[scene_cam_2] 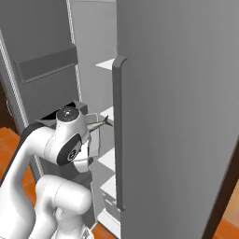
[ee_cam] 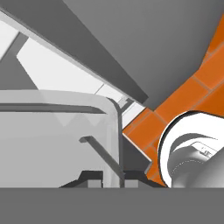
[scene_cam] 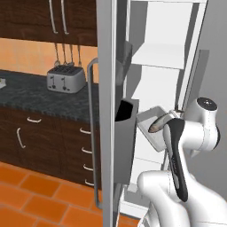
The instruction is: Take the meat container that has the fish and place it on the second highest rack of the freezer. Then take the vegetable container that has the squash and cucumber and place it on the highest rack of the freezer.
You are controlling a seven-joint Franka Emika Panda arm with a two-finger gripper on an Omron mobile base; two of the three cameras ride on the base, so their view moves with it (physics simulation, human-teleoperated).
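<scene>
- Holding the meat container (scene_cam: 153, 133), your gripper (ee_cam: 113, 177) has its fingertips (ee_cam: 89, 178) clamped on the container's rim (the hand view shows the thin clear wall running up between the two dark tips).
- You can see the fish (scene_cam: 159, 125) lying inside it, brownish and long, in the left base view.
- Your container is tilted and sits in the freezer's (scene_cam: 164, 48) open front, just above a white rack (scene_cam: 146, 153) and well below a higher rack (scene_cam: 162, 55).
- Off to your left, a toaster (scene_cam: 66, 78) stands on the dark table (scene_cam: 40, 99).
</scene>
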